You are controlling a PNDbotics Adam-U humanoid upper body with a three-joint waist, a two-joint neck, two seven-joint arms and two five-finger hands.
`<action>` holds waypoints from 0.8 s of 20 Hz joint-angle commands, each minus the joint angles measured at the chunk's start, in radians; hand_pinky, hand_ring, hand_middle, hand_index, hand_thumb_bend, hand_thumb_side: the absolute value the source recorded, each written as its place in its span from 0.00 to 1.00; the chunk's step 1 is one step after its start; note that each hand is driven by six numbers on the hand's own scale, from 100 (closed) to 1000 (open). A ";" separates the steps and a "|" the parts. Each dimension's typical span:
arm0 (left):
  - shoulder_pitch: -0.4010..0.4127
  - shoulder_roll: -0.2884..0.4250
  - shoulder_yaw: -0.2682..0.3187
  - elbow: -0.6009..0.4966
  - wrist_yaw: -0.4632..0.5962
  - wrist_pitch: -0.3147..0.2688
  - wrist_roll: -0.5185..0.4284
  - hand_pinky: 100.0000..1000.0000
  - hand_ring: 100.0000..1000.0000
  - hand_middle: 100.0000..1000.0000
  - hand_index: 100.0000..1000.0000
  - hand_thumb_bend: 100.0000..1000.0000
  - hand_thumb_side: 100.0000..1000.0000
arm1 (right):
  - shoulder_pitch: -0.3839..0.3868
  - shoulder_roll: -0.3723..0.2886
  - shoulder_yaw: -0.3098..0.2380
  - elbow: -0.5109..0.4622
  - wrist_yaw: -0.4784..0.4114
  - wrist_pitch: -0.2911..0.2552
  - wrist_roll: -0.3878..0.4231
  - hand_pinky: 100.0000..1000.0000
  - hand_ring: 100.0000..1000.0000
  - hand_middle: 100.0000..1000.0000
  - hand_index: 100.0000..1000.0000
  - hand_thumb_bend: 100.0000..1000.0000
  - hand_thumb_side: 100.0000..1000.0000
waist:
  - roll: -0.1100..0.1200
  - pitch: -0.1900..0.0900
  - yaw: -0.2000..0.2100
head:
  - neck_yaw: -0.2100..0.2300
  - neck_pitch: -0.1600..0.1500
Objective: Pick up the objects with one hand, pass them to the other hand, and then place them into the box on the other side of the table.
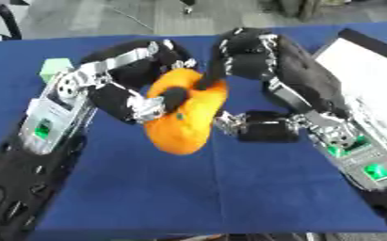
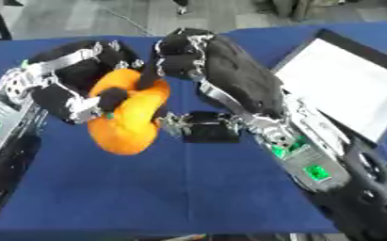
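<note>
An orange, rounded soft object (image 1: 185,123) hangs above the middle of the blue table (image 1: 229,193), held between both hands. My left hand (image 1: 129,66) comes in from the left, and one of its dark fingers (image 1: 173,97) curls across the object's front. My right hand (image 1: 250,52) arches over from the right. Its fingers (image 1: 213,75) bend down onto the object's top and its thumb (image 1: 261,127) lies against the right side. The back of the object is hidden by the hands.
A box (image 2: 344,80) with a black rim and a white inside lies at the right edge of the table. A small green block (image 1: 54,68) sits at the far left. Bare blue cloth shows in front of the hands.
</note>
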 commanded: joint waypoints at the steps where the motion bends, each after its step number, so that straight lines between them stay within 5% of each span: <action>1: -0.013 0.010 0.021 -0.019 0.005 0.000 0.002 0.61 0.48 0.51 0.63 0.00 0.46 | -0.008 -0.007 -0.018 -0.004 -0.001 0.001 -0.015 0.64 0.49 0.41 0.22 0.00 0.00 | -0.002 -0.015 0.001 | -0.002 -0.003; 8: -0.018 -0.010 0.040 -0.010 0.042 0.008 0.013 0.63 0.51 0.55 0.67 0.00 0.77 | 0.007 0.000 -0.025 -0.004 0.015 0.017 -0.038 0.64 0.48 0.39 0.20 0.00 0.00 | -0.001 -0.015 -0.003 | -0.007 -0.003; 16: -0.020 -0.038 0.074 0.006 0.103 0.037 0.049 0.64 0.53 0.56 0.69 0.00 0.88 | 0.009 0.001 -0.022 -0.004 0.027 0.008 -0.056 0.63 0.47 0.38 0.20 0.00 0.00 | 0.000 -0.015 -0.003 | -0.029 -0.003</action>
